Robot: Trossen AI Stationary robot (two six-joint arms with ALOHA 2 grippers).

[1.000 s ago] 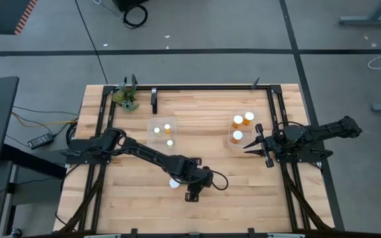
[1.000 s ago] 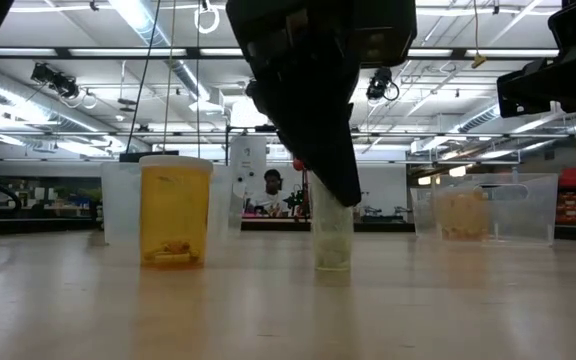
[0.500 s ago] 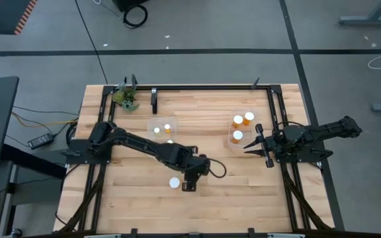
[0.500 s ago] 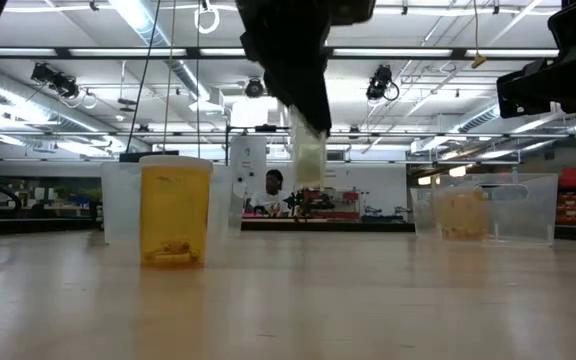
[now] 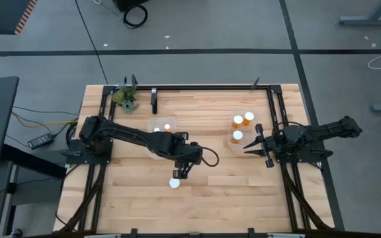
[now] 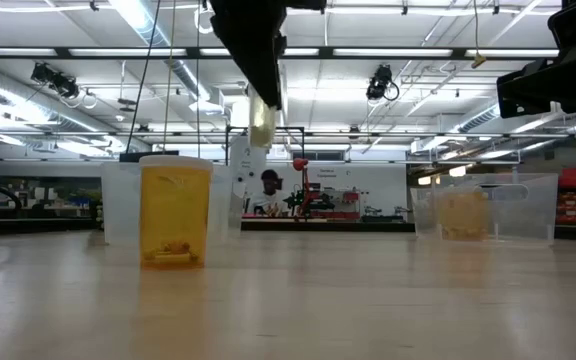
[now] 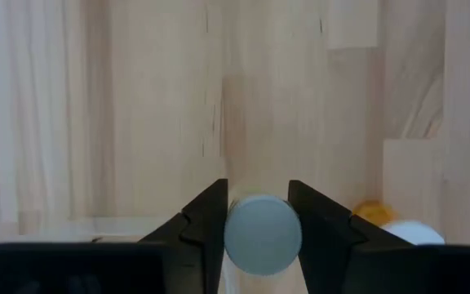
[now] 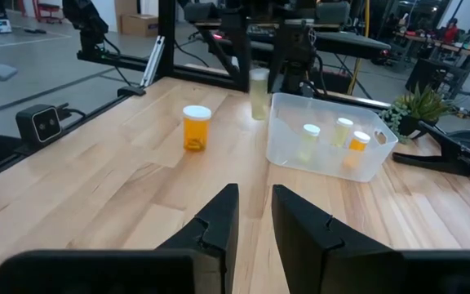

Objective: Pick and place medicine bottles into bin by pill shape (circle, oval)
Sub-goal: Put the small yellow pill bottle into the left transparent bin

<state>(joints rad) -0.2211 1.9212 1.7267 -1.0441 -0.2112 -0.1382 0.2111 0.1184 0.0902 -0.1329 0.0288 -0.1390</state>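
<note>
The pills in the amber bottle (image 6: 175, 210) are too blurred to tell shape — circle or oval.

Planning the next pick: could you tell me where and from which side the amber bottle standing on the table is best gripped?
Grip the amber bottle across its upper body just below the white cap, coming straight down: it stands upright, round, with nothing touching it.

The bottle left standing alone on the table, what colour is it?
Amber-orange bottle with a white cap; the right wrist view shows it best.
</note>
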